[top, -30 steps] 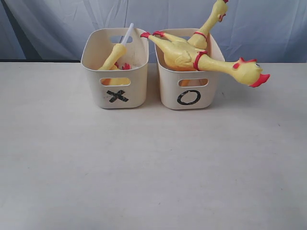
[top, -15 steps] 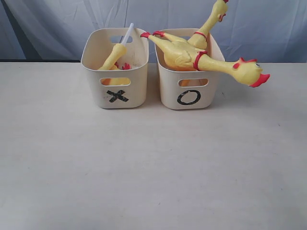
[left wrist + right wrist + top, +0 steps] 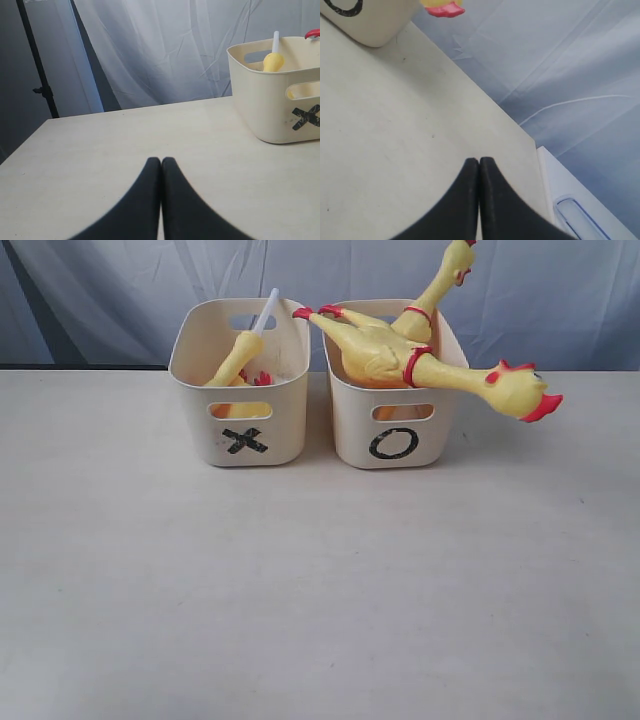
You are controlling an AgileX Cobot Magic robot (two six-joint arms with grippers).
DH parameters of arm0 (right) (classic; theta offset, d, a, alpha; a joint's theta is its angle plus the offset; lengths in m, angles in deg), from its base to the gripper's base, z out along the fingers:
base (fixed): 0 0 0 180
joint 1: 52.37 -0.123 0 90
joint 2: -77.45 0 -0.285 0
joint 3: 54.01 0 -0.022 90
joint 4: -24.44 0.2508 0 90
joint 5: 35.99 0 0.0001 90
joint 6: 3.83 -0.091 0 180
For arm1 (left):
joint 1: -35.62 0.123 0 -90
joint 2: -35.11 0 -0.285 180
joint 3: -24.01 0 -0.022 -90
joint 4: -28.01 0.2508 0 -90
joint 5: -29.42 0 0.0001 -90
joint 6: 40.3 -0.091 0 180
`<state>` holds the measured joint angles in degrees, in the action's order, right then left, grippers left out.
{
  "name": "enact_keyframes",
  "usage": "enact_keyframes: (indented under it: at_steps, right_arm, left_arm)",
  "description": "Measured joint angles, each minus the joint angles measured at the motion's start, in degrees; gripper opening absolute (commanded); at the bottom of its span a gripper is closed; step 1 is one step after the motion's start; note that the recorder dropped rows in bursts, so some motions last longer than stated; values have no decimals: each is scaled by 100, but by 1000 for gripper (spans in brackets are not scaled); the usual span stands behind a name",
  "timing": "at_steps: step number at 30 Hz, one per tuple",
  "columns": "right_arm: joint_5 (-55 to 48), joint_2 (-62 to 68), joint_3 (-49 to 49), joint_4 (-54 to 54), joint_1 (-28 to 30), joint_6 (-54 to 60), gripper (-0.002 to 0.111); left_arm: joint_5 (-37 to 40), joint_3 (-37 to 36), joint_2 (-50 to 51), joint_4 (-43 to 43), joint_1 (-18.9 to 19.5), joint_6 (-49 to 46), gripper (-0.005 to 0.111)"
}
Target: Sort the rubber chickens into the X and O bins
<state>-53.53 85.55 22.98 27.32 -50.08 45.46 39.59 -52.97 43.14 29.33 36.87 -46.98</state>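
Note:
Two cream bins stand side by side at the back of the table. The X bin holds a yellow chicken neck with a white tube and a piece with red feet. In the O bin lie two whole rubber chickens: one hangs its head over the right rim, the other sticks its neck up behind. Neither gripper shows in the exterior view. My left gripper is shut and empty over bare table, with the X bin off to one side. My right gripper is shut and empty near the table's edge.
A grey-white curtain hangs behind the table. A black stand rises beyond the table in the left wrist view. A white ledge with a clear rounded plate lies past the table edge in the right wrist view. The O bin's corner and a red beak show there.

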Motion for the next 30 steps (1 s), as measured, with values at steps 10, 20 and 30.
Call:
enact_keyframes:
  at_steps: [10, 20, 30]
  right_arm:
    - [56, 0, 0, -47, 0, 542, 0]
    - [56, 0, 0, 12, 0, -497, 0]
    - [56, 0, 0, 12, 0, -2376, 0]
  left_arm:
    - [4, 0, 0, 0, 0, 0, 0]
    - [198, 0, 0, 0, 0, 0, 0]
    - [208, 0, 0, 0, 0, 0, 0]
